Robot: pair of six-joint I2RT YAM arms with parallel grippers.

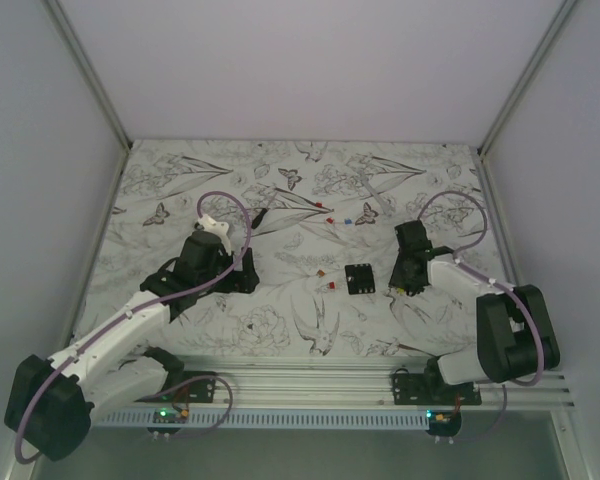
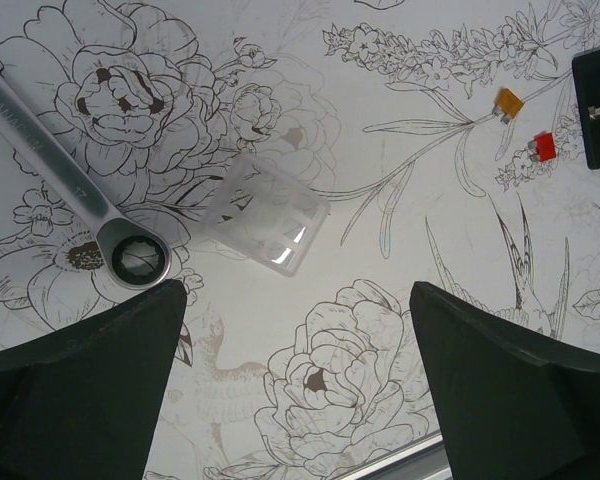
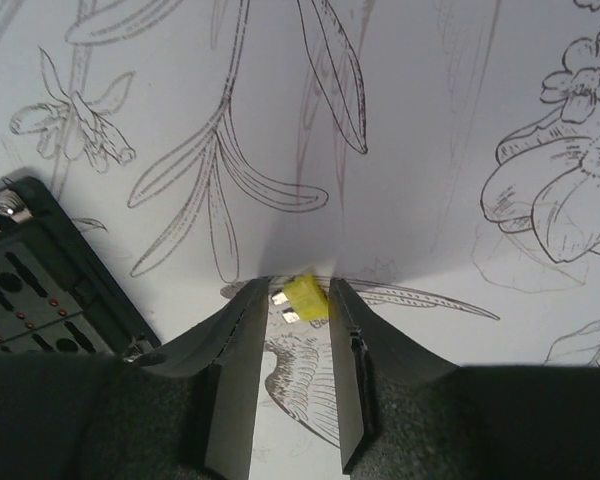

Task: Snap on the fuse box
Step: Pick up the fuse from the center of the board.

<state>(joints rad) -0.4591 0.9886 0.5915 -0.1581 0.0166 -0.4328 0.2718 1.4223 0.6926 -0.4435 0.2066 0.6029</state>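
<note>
We are seeing open flower-printed surface [image 1: 280, 330] around the small black square fuse box [image 1: 359, 278], tiny red loose fuses [image 1: 327, 285] lying just left of it. A small yellow fuse [image 3: 310, 296] is filling the right end effector's [image 3: 298, 290] gap.

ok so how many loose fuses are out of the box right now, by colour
red fuse: 3
orange fuse: 1
blue fuse: 1
yellow fuse: 1
total: 6
</note>
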